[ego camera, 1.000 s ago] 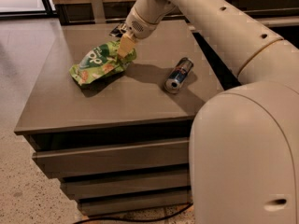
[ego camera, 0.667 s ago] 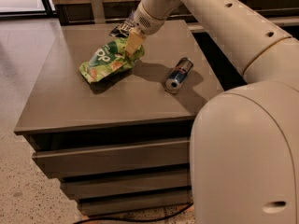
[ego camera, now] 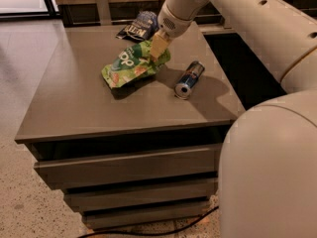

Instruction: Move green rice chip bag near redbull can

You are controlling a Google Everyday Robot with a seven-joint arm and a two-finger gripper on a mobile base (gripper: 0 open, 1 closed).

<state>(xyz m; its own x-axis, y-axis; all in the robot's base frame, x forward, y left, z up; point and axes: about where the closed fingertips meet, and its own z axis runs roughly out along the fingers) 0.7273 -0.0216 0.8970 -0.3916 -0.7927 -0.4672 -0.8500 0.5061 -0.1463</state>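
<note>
The green rice chip bag (ego camera: 131,66) is bright green with white lettering and hangs tilted, its lower left end close to the table top. My gripper (ego camera: 156,51) is shut on the bag's upper right corner. The redbull can (ego camera: 189,79) lies on its side on the table, silver end toward the camera, a short way right of the bag and apart from it. My arm comes in from the upper right.
A dark blue chip bag (ego camera: 138,28) lies at the table's back edge, behind the green bag. The grey table (ego camera: 74,98) has drawers below. A metal post (ego camera: 102,6) stands at the back. My white base (ego camera: 270,172) fills the lower right.
My gripper has carried the green bag to the right, toward the can. The dark blue bag behind it now shows. The can has not moved.
</note>
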